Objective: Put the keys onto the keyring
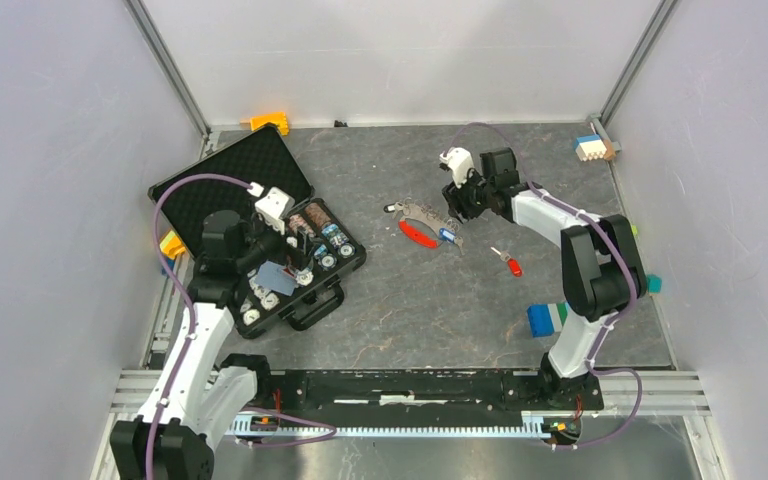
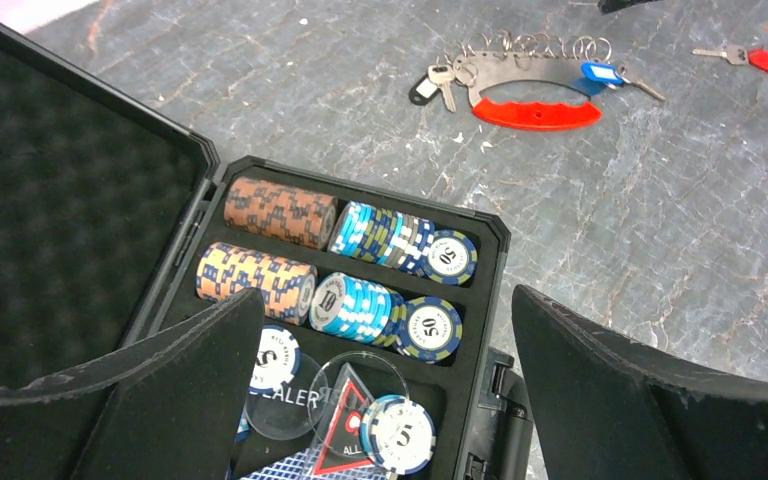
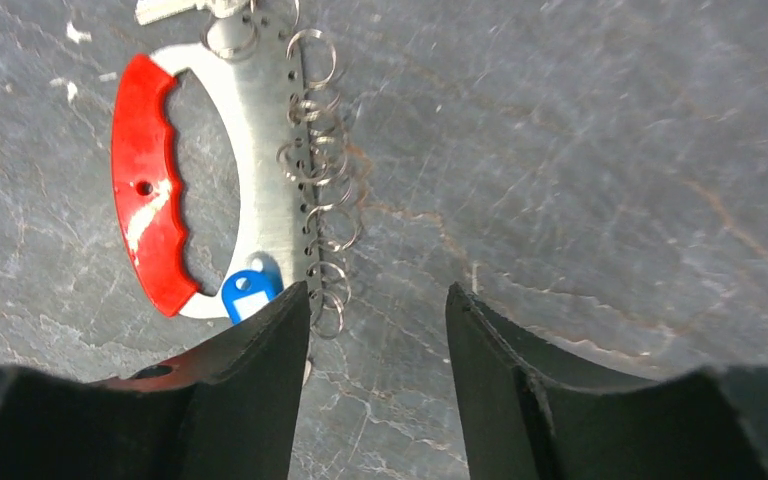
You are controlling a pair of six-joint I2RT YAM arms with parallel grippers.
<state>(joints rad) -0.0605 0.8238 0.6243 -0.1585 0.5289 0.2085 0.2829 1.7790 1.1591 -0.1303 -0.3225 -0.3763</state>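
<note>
The keyring (image 1: 422, 222) lies mid-table: a curved silvery strap with a long red clip (image 3: 148, 195) and several small metal rings (image 3: 322, 170). It also shows in the left wrist view (image 2: 525, 88). The blue-headed key (image 1: 447, 236) lies at its right end, its blue head (image 3: 248, 293) beside my right gripper's left finger. The red-headed key (image 1: 509, 263) lies loose to the right, also in the left wrist view (image 2: 760, 62). My right gripper (image 3: 378, 305) is open and empty, just past the keyring's right end. My left gripper (image 2: 385, 340) is open and empty over the chip case.
An open black case (image 1: 260, 170) with poker chips (image 2: 360, 270) stands at the left. A blue-green block (image 1: 545, 318) sits near the right arm's base. Small coloured blocks sit at the back left (image 1: 270, 122) and back right (image 1: 592, 148). A silver key with a black head (image 2: 430, 85) hangs at the keyring's left end.
</note>
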